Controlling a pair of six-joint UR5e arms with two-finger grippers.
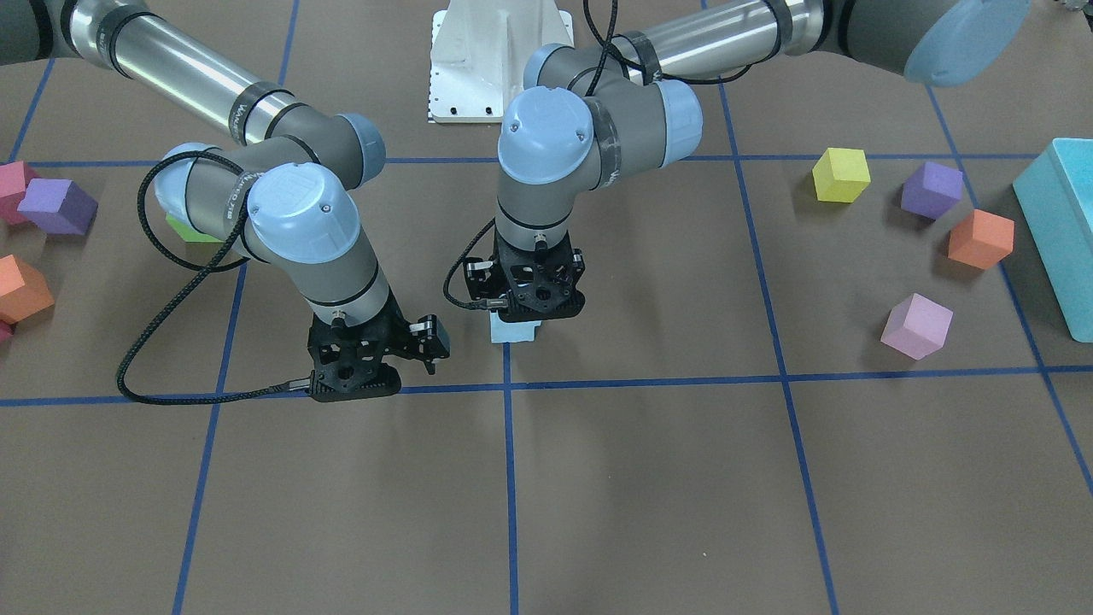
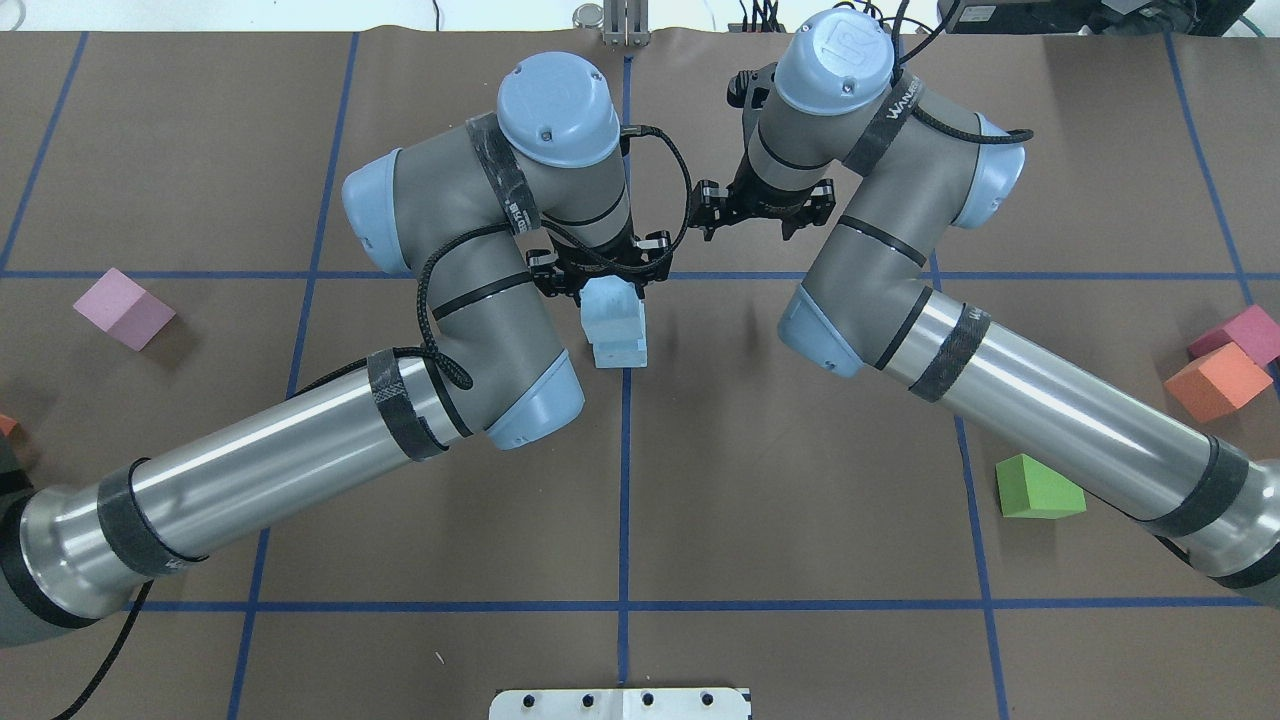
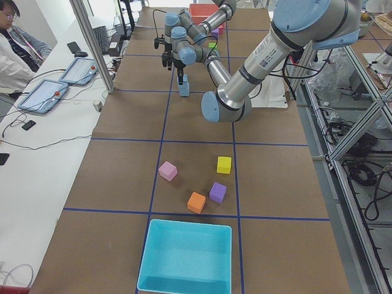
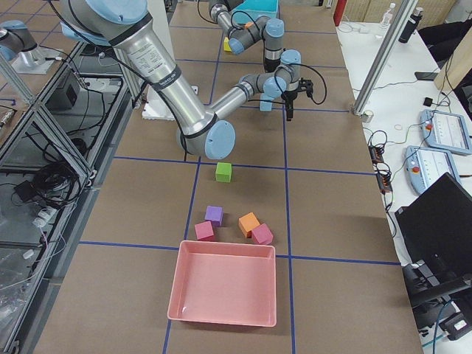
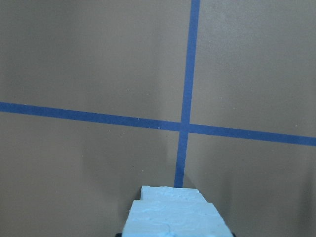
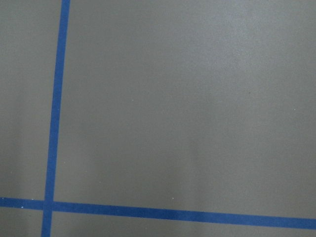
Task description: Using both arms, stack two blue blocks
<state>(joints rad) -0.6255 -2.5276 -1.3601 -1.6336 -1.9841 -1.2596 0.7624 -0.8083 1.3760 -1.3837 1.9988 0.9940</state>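
Observation:
The two blue blocks stand stacked near the table's centre cross. The lower block [image 2: 621, 351] rests on the table and the upper block [image 2: 611, 307] sits on it, slightly offset. My left gripper [image 2: 600, 285] is right over the stack [image 1: 515, 331] and appears shut on the upper block, which fills the bottom of the left wrist view [image 5: 174, 217]. My right gripper [image 2: 757, 215] hangs empty over bare table beside the stack [image 1: 359, 389]. Its fingers are hidden, and the right wrist view shows only the table and tape lines.
On my left lie yellow [image 1: 841, 174], purple [image 1: 932, 190], orange [image 1: 980, 239] and pink [image 1: 916, 325] cubes beside the turquoise bin [image 1: 1063, 222]. On my right lie green [image 2: 1038, 489], orange [image 2: 1215, 381] and magenta [image 2: 1240, 332] cubes and a pink bin [image 4: 225, 291].

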